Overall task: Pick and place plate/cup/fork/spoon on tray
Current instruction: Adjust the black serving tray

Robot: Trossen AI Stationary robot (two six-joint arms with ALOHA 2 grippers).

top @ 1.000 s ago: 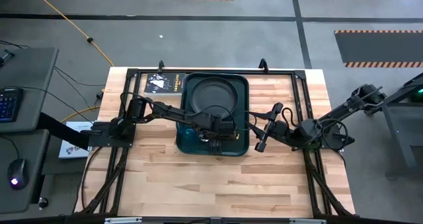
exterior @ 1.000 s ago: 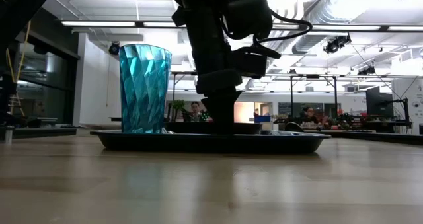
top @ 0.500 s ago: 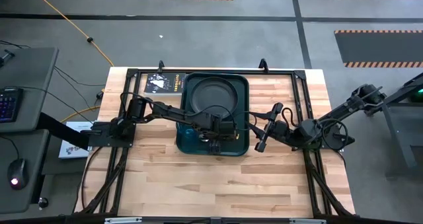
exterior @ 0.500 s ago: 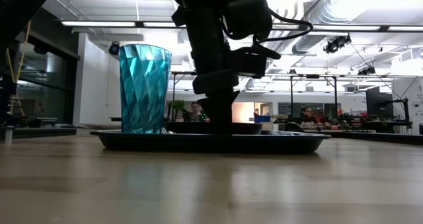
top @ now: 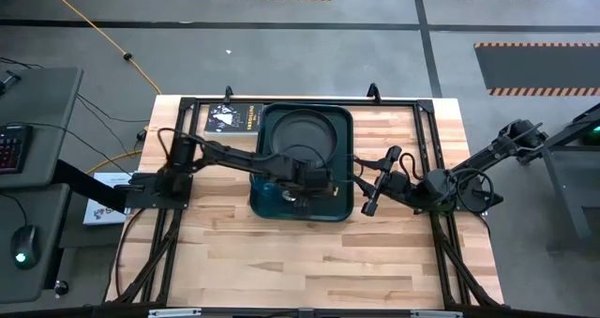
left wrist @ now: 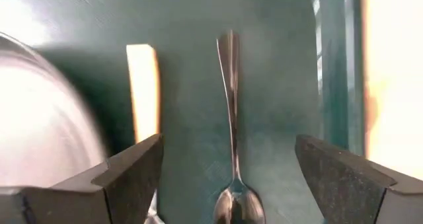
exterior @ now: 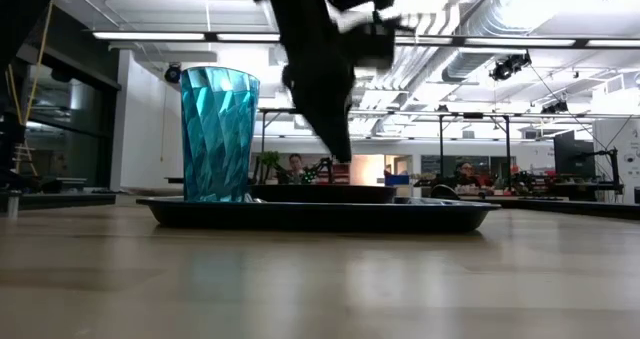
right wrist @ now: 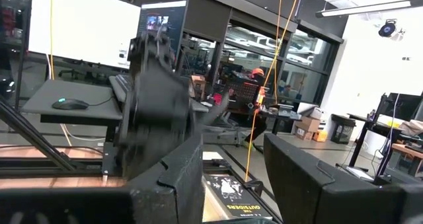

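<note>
The dark green tray (top: 342, 121) lies at mid-table. The dark grey plate (top: 302, 135) sits in its far half. The teal cup (exterior: 218, 134) stands upright near the tray's near left corner. The silver spoon (left wrist: 230, 112) and the fork's orange handle (left wrist: 143, 92) lie side by side on the tray floor beside the plate (left wrist: 39, 131). My left gripper (left wrist: 228, 145) is open and empty above the spoon, one finger on either side of it and clear of it; it also shows raised in the low view (exterior: 335, 129). My right gripper (top: 375, 180) waits open just right of the tray.
A black printed book (top: 230, 118) lies left of the tray at the table's far edge. Black frame rails (top: 427, 130) run along the table's sides. Bare wood stretches in front of the tray (top: 300, 262). People sit in the room beyond (exterior: 296, 165).
My left gripper has risen from the tray floor and tipped, staying over about the same spot. The cup, plate and tray have stayed in place.
</note>
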